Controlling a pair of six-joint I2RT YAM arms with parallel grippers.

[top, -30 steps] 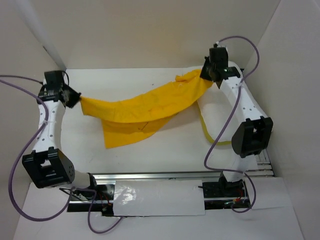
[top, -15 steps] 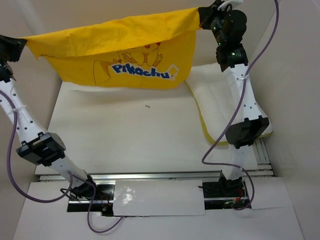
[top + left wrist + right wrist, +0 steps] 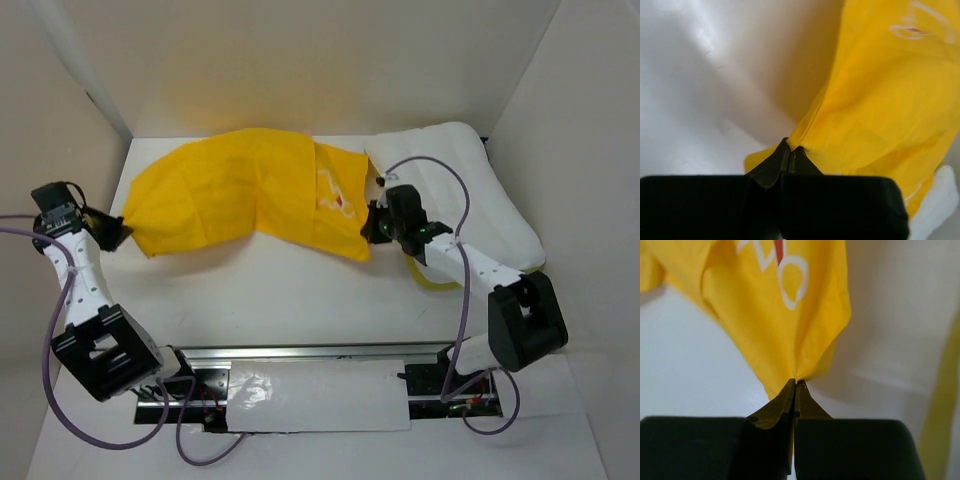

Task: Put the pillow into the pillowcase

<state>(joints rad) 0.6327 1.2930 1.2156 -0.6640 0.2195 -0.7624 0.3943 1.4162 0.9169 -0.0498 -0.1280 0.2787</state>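
Observation:
The yellow pillowcase [image 3: 250,195] hangs between my grippers over the back middle of the table, its reverse side up with a faint white outline near its right end. My left gripper [image 3: 118,232] is shut on its left corner [image 3: 805,135]. My right gripper [image 3: 372,228] is shut on its right lower corner [image 3: 800,370], low over the table. The white pillow [image 3: 470,190] lies at the back right, partly under my right arm, with a thin yellowish edge near the arm. The pillow's white corner shows in the left wrist view [image 3: 940,195].
White walls enclose the table on the left, back and right. The metal base rail [image 3: 320,352] runs along the near edge. Purple cables loop from both arms.
Both grippers have come down from high at the back but are still above the table, still holding the pillowcase. The case went from hanging stretched with the Pikachu print showing to being swung down over the table, still held up at its corners.

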